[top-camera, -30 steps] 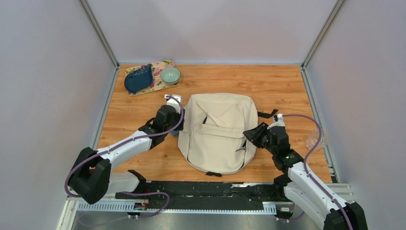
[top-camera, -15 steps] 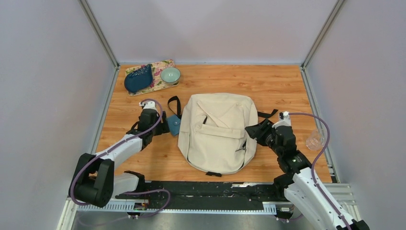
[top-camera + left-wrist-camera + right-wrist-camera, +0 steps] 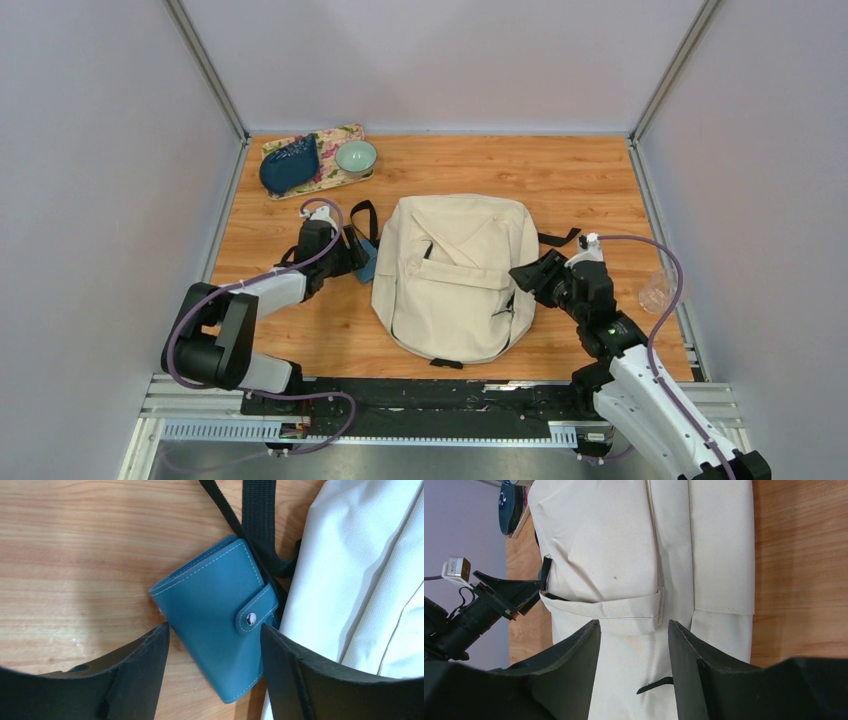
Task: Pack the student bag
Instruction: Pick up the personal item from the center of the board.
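The cream student bag [image 3: 455, 275] is laid flat mid-table [image 3: 600, 180]. The left gripper [image 3: 214, 635] is seen with jaws apart, astride a blue snap wallet [image 3: 210, 605] that is pressed against the bag's left edge and a black strap [image 3: 260, 510]. The right gripper [image 3: 634, 630] is spread, with nothing clamped, beside the bag's right edge.

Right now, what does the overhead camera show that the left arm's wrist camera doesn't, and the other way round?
Only overhead: the right gripper, open at the student bag's right side, a floral tray holding a dark blue dish and a pale green bowl, and a clear cup at the right edge. Only the wrist view: the blue wallet's silver snap and pale stitching. Both: the open left gripper at the wallet, the black strap, the cream bag and the wooden table.
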Available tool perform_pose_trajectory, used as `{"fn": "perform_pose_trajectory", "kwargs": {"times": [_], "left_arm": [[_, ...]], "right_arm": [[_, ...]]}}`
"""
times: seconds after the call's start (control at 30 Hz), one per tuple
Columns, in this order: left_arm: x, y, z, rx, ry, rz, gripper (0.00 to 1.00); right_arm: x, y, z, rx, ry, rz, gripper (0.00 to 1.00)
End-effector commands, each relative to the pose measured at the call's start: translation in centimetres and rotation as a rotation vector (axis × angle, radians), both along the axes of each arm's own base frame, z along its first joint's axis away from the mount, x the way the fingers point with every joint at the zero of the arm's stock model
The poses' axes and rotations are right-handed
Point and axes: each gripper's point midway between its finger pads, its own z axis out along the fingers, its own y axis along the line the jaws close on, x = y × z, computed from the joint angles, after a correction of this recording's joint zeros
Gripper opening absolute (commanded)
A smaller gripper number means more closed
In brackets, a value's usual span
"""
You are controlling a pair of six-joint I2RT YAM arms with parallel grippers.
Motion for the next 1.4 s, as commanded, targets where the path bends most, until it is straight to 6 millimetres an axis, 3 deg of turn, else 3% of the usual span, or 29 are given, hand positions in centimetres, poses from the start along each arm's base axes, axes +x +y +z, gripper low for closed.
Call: {"fn": "perform_pose_trajectory", "kwargs": {"times": [0.0, 0.07, 0.1, 0.17, 0.2, 0.3, 0.57, 0.87, 0.97, 1.1, 1.23, 1.37], "left_arm": [[-0.7, -0.8, -1.8, -0.058, 0.085, -0.002, 0.67], [-0.8, -1.0, -2.3, -0.059, 0.100, -0.007, 0.58], [-0.9, -0.9, -2.8, -0.057, 0.115, -0.004, 0.46], [-1.2, -0.8, -3.2, -0.053, 0.130, -0.003, 0.32], [-1.3, -0.8, -3.5, -0.053, 0.137, -0.003, 0.20], [-1.8, -0.7, -3.7, -0.048, 0.142, 0.000, 0.00], [-2.0, 0.6, -2.3, 0.002, 0.075, 0.021, 0.00], [-1.5, 2.1, 4.2, 0.035, -0.126, 0.054, 0.00], [-1.7, 2.3, 5.3, 0.043, -0.153, 0.053, 0.00], [-1.6, 2.2, 8.1, 0.030, -0.228, 0.036, 0.00], [-2.2, 1.5, 9.1, 0.008, -0.238, -0.007, 0.00], [-2.4, 0.7, 11.4, -0.036, -0.301, -0.045, 0.00]], "right_arm": [[0.3, 0.4, 1.0, 0.028, -0.025, 0.008, 0.55], [0.2, 0.4, 0.7, 0.029, -0.019, 0.004, 0.55], [0.3, 0.4, 0.7, 0.030, -0.020, 0.004, 0.55], [0.2, 0.4, 0.7, 0.031, -0.018, 0.005, 0.55], [0.3, 0.4, 0.7, 0.031, -0.018, 0.004, 0.55], [0.3, 0.4, 0.8, 0.029, -0.020, 0.008, 0.55], [0.2, 0.6, 0.9, 0.036, -0.019, 0.015, 0.55], [-0.1, 1.6, 3.1, 0.072, -0.067, 0.080, 0.55], [-0.3, 2.2, 3.5, 0.089, -0.075, 0.111, 0.55], [-0.3, 3.0, 3.9, 0.123, -0.081, 0.149, 0.55], [-0.5, 3.8, 4.1, 0.141, -0.079, 0.191, 0.55], [-0.7, 4.3, 4.2, 0.158, -0.081, 0.211, 0.56]]}}
